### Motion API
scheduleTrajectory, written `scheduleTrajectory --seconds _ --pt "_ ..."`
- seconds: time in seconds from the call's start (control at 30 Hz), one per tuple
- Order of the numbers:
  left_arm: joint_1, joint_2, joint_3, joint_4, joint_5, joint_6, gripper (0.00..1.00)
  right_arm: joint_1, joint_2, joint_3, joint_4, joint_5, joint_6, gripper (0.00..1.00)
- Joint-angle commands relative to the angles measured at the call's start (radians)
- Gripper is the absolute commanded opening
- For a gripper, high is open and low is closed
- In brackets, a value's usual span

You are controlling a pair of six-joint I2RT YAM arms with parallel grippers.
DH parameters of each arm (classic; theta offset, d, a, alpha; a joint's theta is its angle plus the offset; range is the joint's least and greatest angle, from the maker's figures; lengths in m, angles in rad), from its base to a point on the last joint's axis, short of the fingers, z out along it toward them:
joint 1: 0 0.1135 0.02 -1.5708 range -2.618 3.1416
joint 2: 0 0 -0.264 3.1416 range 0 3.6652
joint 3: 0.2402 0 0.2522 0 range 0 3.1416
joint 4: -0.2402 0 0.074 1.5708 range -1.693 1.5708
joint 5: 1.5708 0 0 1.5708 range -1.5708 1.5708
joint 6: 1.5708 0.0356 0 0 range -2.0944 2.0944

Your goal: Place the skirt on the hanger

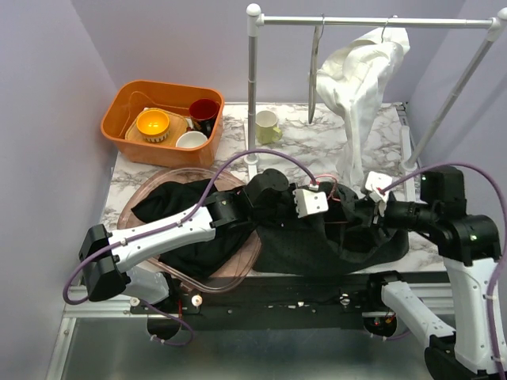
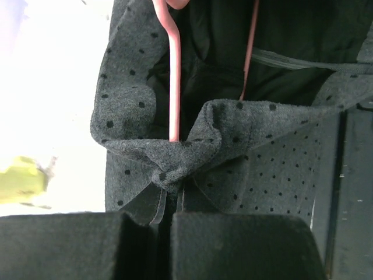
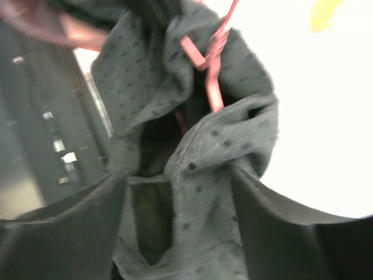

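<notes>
The top external camera sat high behind the arm bases, looking down and forward over the whole marble worktop (image 1: 317, 146) to the clothes rail (image 1: 372, 21) above its far part. The left wrist camera looked past the left gripper's fingers (image 2: 233, 245), very close, at a bunched fold of skirt (image 2: 233, 134) and the pink hanger (image 2: 173, 76). The right wrist camera, equally close and blurred, looked between the right gripper's fingers (image 3: 58, 233) at the same skirt and hanger. Overhead, this shared patch lay by the worktop's near edge.
</notes>
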Motion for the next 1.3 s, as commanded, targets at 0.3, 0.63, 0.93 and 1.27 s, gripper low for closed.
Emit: scheduleTrajectory --seconds 0.3,0.63,0.93,1.27 --pt "-0.006 -0.086 -0.003 0.043 0.05 0.197 0.0 0.006 -0.059 0.107 0.005 0.406 0.015 0.9" --pt "-0.006 -0.166 -0.155 0.118 0.076 0.185 0.0 0.006 -0.046 0.044 -0.115 0.181 -0.106 0.87" --pt "-0.006 -0.137 -0.155 0.098 0.052 0.2 0.0 0.006 -0.006 0.216 -0.173 0.16 -0.069 0.86" --pt "-0.007 -0.151 -0.147 0.123 0.082 0.185 0.0 0.005 -0.025 -0.049 -0.132 0.09 -0.156 0.84"
